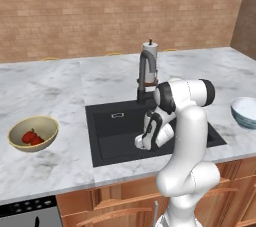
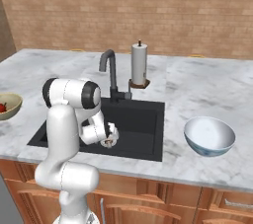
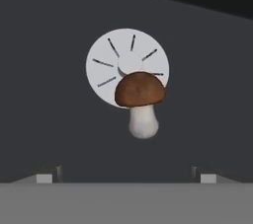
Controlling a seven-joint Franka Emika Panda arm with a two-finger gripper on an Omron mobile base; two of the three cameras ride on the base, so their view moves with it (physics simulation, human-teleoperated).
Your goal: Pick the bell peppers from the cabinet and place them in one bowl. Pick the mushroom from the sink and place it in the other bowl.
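A mushroom (image 3: 141,102) with a brown cap and white stem lies on the black sink (image 1: 111,133) floor, partly over the round steel drain (image 3: 109,55). My gripper (image 3: 126,176) is lowered into the basin just above it and stands open, fingertips (image 3: 47,176) wide apart, with the mushroom between and beyond them, untouched. Both red bell peppers (image 1: 31,137) rest in the yellow-cream bowl (image 1: 49,125) on the counter at the left. The other bowl (image 2: 209,141), white inside and blue outside, sits empty right of the sink. The cabinet is below the counter.
A dark arched faucet (image 1: 146,71) and a paper towel roll (image 1: 151,53) stand behind the sink. Marble counter (image 1: 75,81) surrounds the basin, backed by a brick wall. Wooden drawers run below the front edge.
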